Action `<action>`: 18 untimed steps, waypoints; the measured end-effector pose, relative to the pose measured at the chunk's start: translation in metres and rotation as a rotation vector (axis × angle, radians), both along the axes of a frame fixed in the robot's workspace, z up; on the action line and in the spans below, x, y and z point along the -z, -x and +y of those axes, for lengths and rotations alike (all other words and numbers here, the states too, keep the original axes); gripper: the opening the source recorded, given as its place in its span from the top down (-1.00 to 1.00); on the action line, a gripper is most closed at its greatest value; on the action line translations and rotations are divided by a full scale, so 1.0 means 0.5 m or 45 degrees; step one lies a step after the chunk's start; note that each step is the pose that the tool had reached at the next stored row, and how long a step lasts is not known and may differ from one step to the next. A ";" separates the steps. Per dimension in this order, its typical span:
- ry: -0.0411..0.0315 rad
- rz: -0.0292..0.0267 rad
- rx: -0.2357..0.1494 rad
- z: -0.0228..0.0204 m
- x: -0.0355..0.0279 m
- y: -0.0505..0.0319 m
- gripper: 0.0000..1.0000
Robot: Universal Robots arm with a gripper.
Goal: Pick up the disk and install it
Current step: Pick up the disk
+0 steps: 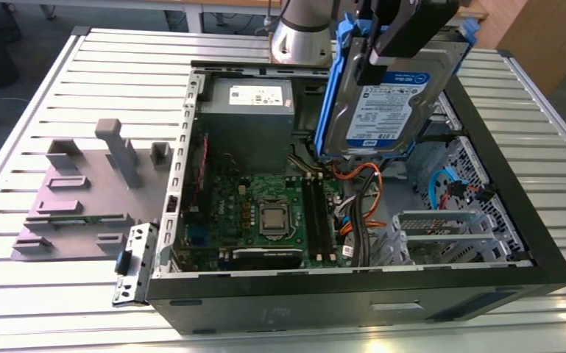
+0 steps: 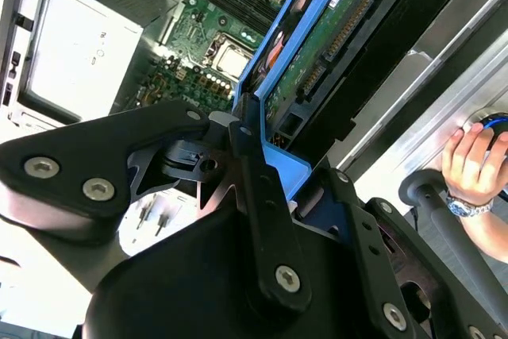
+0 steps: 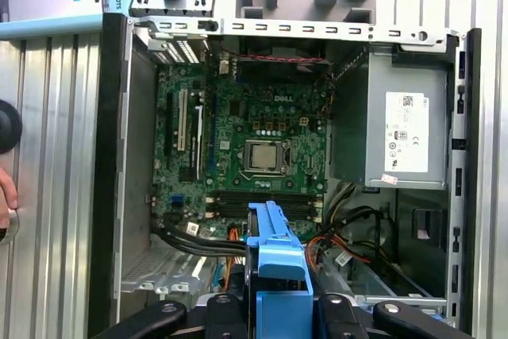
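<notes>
The jaws hide the upper end of the disk.

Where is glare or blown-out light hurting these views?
Exterior view: bright reflections on the table slats nearest the camera; the disk held by the gripper is evenly lit. Second wrist view: the power supply face washes to near white. First wrist view: the case interior beside the power supply is in deep shadow.
</notes>
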State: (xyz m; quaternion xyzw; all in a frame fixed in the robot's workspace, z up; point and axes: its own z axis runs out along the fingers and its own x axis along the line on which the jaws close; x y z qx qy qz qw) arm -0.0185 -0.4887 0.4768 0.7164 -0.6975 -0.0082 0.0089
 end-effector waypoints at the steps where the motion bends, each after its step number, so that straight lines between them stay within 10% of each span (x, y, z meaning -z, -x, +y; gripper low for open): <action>1: -0.0006 0.0000 0.000 -0.0023 0.000 0.000 0.26; 18: -0.0007 0.0000 0.000 -0.0214 0.001 0.000 0.26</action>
